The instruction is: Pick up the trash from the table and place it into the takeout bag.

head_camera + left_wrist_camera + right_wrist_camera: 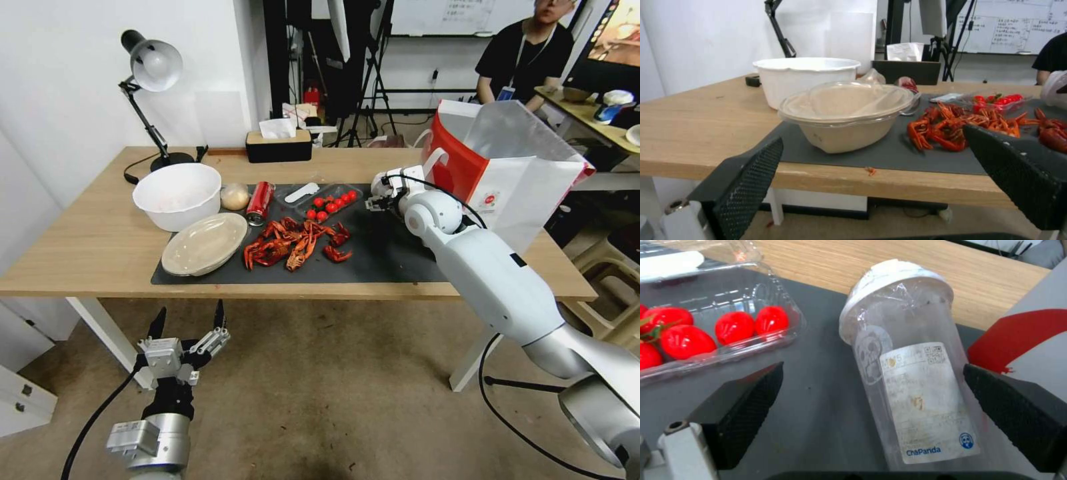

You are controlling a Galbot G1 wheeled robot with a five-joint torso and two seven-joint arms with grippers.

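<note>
Trash, a clear plastic cup [907, 380], lies between the right gripper's [871, 406] spread fingers for grasping; left gripper [188, 320], at eight o'clock, waits spread.

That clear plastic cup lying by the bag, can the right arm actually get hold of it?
Probably yes. The right gripper is open with the clear plastic cup lying between its fingers on the dark mat. The tomato box and the takeout bag flank it without blocking it.
</note>
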